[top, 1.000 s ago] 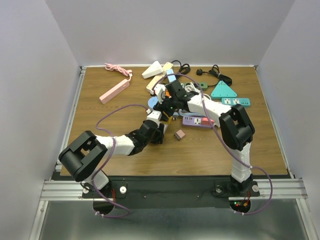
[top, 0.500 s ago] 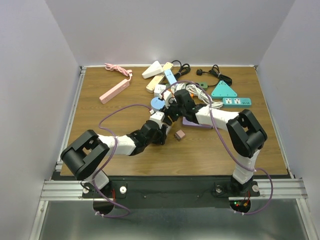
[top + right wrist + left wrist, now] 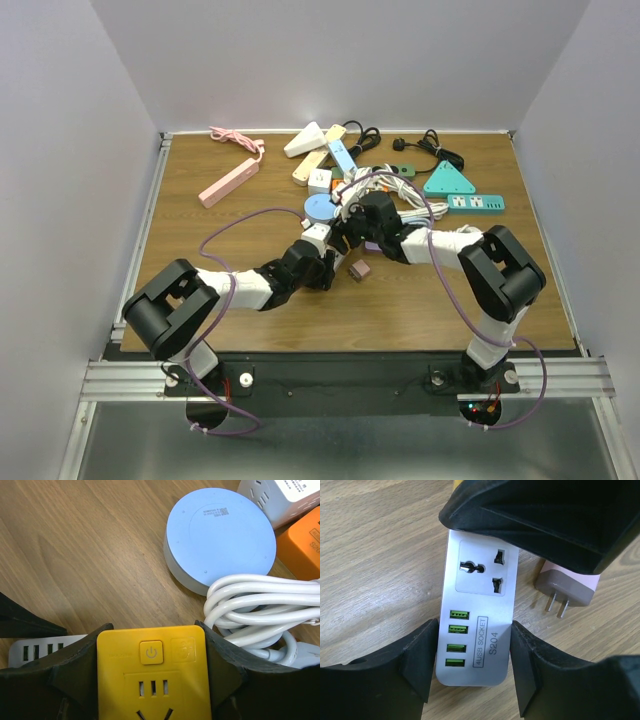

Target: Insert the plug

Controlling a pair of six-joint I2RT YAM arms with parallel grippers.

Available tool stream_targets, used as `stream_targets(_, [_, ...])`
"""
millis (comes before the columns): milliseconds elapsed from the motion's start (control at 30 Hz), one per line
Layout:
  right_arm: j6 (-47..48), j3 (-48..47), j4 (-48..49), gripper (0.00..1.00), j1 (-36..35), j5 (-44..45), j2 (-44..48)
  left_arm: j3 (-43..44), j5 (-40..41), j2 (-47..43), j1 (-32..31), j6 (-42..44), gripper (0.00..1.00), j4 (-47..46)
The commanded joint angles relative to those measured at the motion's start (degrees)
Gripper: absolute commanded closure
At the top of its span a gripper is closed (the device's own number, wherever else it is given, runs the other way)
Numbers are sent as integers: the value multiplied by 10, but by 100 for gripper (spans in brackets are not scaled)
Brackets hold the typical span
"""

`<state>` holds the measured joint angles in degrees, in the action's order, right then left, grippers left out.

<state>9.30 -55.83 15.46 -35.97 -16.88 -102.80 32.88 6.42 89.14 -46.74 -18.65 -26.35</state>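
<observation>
In the left wrist view my left gripper [image 3: 474,647] is shut on the sides of a white power strip [image 3: 480,575] that lies flat on the table, with one universal socket and several green USB ports. A pink-brown two-prong plug [image 3: 568,587] lies loose on the wood just right of the strip; from above the plug [image 3: 359,269] sits near both grippers. My right gripper [image 3: 152,635] is shut on a yellow socket block [image 3: 152,680] with a power button, hovering just beyond the strip's far end. The top view shows the right gripper [image 3: 352,236] facing the left gripper [image 3: 320,252].
A blue round puck [image 3: 220,532], a coil of white cable [image 3: 260,605], an orange block [image 3: 302,542] and a white cube [image 3: 287,497] crowd the right gripper's far side. Further back lie a teal triangle [image 3: 447,180], a teal strip [image 3: 473,203], a pink strip [image 3: 228,182] and black cables [image 3: 430,148].
The right arm has shifted only a little with the yellow block, staying over the far end of the white strip. The left arm has stayed still.
</observation>
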Motion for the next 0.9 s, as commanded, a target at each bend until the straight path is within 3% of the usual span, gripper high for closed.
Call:
stream_targets(0, [-69, 59, -123, 99, -15, -39, -37, -2, 10, 31, 18, -50, 100, 61])
stream_targets(333, [-127, 120, -36, 100, -15, -46, -67, -14, -6, 11, 40, -60, 100, 52])
stream_targets(867, [-202, 168, -10, 100, -38, -7, -64, -15, -19, -21, 98, -77, 100, 54])
